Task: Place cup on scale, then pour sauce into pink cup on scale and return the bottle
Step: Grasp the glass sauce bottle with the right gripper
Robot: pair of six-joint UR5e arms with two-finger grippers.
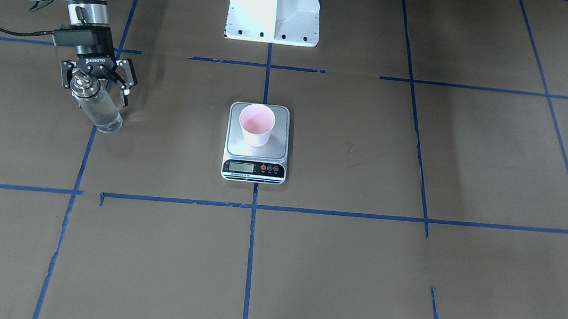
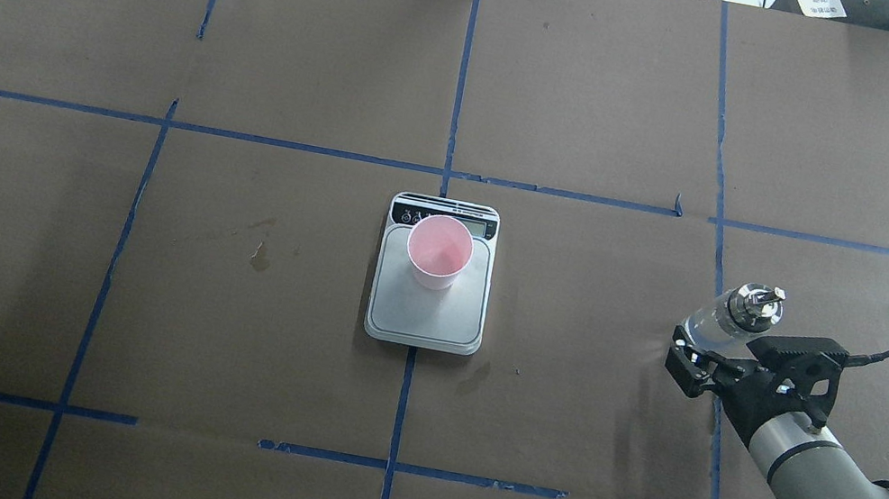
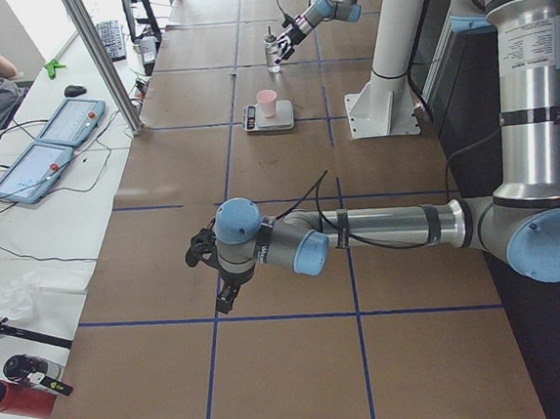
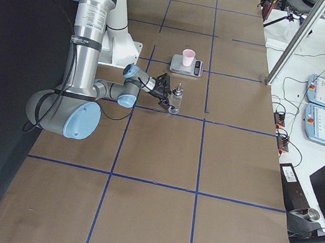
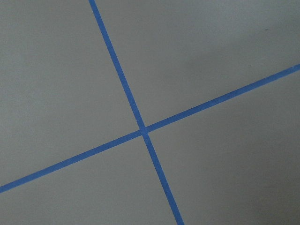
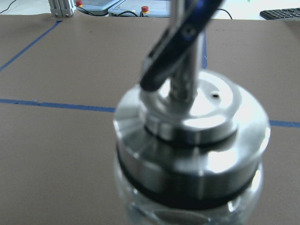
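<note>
The pink cup (image 1: 256, 124) stands upright on the silver scale (image 1: 274, 149) at the table's middle; both show from overhead, cup (image 2: 438, 250) on scale (image 2: 426, 312). The clear glass bottle (image 1: 99, 112) with its silver pourer cap (image 6: 192, 136) stands on the table to the robot's right, with clear sauce (image 1: 105, 119) inside. My right gripper (image 1: 93, 93) is open, its fingers spread wide on either side of the bottle's top, not touching it; overhead it (image 2: 722, 361) sits just behind the bottle (image 2: 715, 323). My left gripper (image 3: 213, 269) hangs over bare table far to the left; it is open.
The white robot pedestal (image 1: 274, 6) stands behind the scale. Blue tape lines cross the brown table cover (image 5: 143, 129). Tablets (image 3: 48, 141), a metal post (image 3: 110, 63) and a seated person lie beyond the table's far edge.
</note>
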